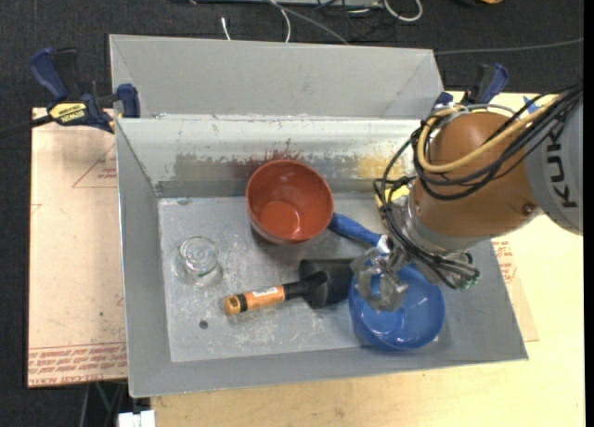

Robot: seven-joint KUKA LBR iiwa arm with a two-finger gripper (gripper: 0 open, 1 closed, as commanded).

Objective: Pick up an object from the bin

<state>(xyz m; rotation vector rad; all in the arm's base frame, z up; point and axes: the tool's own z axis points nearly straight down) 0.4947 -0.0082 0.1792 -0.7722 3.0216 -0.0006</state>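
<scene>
Grey metal bin (139, 230), 5 loose things on its floor.

Arm (483, 170) lay in from the right, wrist under a rounded orange-brown cover looped with pale and black cables. Black letters "KU" read on the pale link at the right edge; the rest of the word was cut off.

Gripper (383, 284) hung low over the far-left part of 1 blue bowl (413, 323), which sat mouth up in the near-right corner of the bin. Whether the claw was apart or together could not be told, nor whether it touched the bowl.

Just left of the blue bowl lay 1 brush (283, 293), black head toward the bowl, orange handle pointing left. Beyond the brush, toward the far wall at mid-bin, stood 1 red-orange bowl (289, 200), mouth up. 1 blue handle-like piece (353, 227) ran from the red-orange bowl's right side toward the gripper, its right end hidden under the wrist. 1 clear glass (199, 259) stood at the left, well apart from the rest
</scene>
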